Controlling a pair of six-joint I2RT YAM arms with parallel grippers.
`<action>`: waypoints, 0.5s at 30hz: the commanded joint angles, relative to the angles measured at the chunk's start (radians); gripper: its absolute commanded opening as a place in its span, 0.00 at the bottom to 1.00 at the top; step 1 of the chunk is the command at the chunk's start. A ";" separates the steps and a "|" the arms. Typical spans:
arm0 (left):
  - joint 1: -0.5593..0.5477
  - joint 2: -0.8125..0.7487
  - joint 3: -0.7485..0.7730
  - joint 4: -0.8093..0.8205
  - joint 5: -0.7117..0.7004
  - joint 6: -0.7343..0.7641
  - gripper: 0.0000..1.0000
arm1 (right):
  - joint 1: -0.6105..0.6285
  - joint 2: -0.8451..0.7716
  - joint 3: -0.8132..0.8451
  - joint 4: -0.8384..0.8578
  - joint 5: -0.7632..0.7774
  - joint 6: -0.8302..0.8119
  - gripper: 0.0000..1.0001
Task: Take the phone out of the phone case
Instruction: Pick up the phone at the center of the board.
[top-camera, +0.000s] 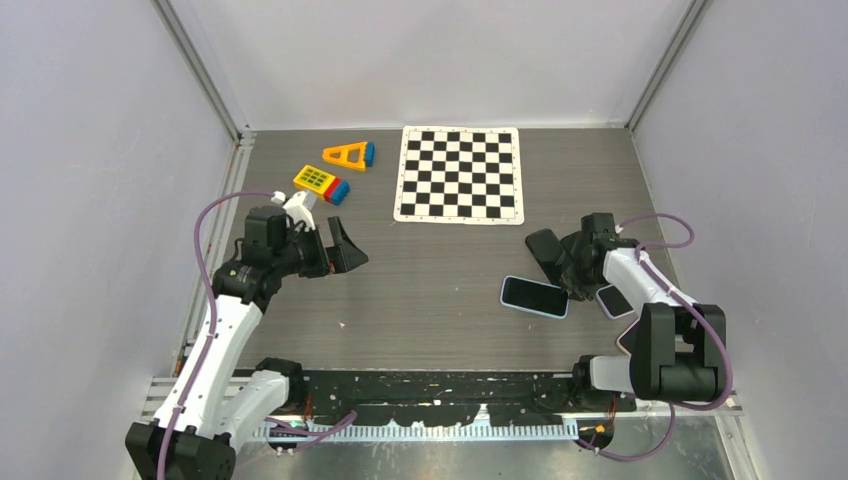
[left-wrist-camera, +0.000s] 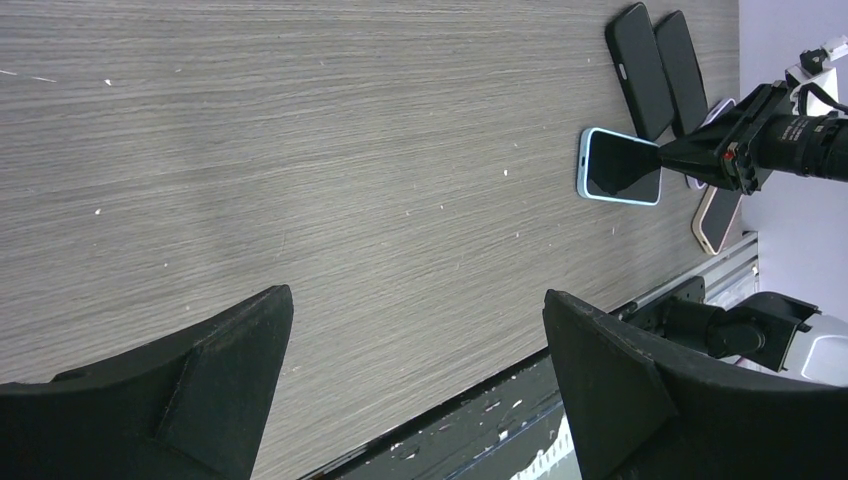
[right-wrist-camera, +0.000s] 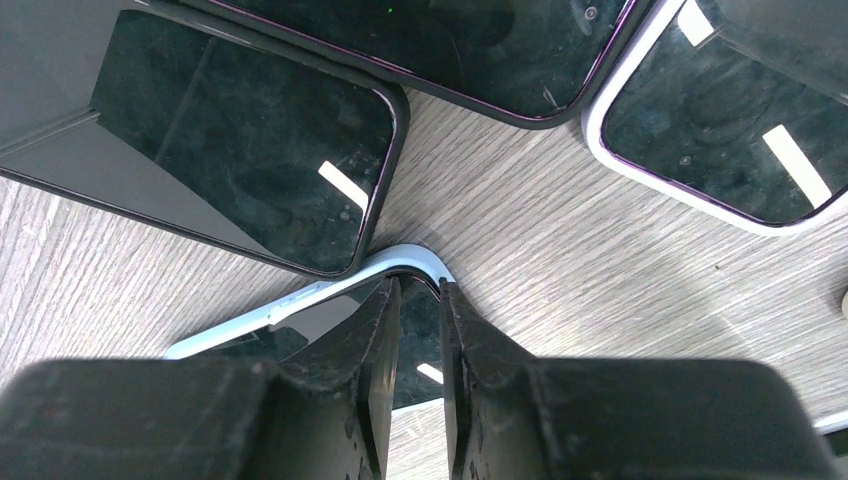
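Note:
The phone (top-camera: 534, 296) lies flat on the table in a light-blue phone case (right-wrist-camera: 330, 285), screen up; it also shows far off in the left wrist view (left-wrist-camera: 620, 165). My right gripper (top-camera: 570, 290) points down at the phone's right end. In the right wrist view its jaws (right-wrist-camera: 420, 283) stand close together with a thin gap, the tips at the case's rounded corner and dark screen showing between them. Whether they pinch anything is hidden. My left gripper (top-camera: 345, 245) hovers wide open over bare table at the left (left-wrist-camera: 415, 295), holding nothing.
More phones crowd the right gripper: a black one (top-camera: 545, 248) just behind it, a lilac-edged one (top-camera: 613, 300) to its right and a white-rimmed one (right-wrist-camera: 720, 120). A checkered mat (top-camera: 459, 173) and toy blocks (top-camera: 322, 182) lie at the back.

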 joint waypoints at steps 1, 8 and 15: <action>0.004 -0.006 0.027 0.016 -0.007 0.015 1.00 | 0.000 0.110 -0.045 -0.012 0.022 0.052 0.24; 0.003 -0.012 0.031 0.005 -0.028 0.018 1.00 | 0.000 0.162 -0.046 -0.018 0.052 0.088 0.22; 0.000 -0.007 0.035 -0.002 -0.040 0.019 1.00 | 0.000 0.066 0.024 -0.076 0.144 0.086 0.48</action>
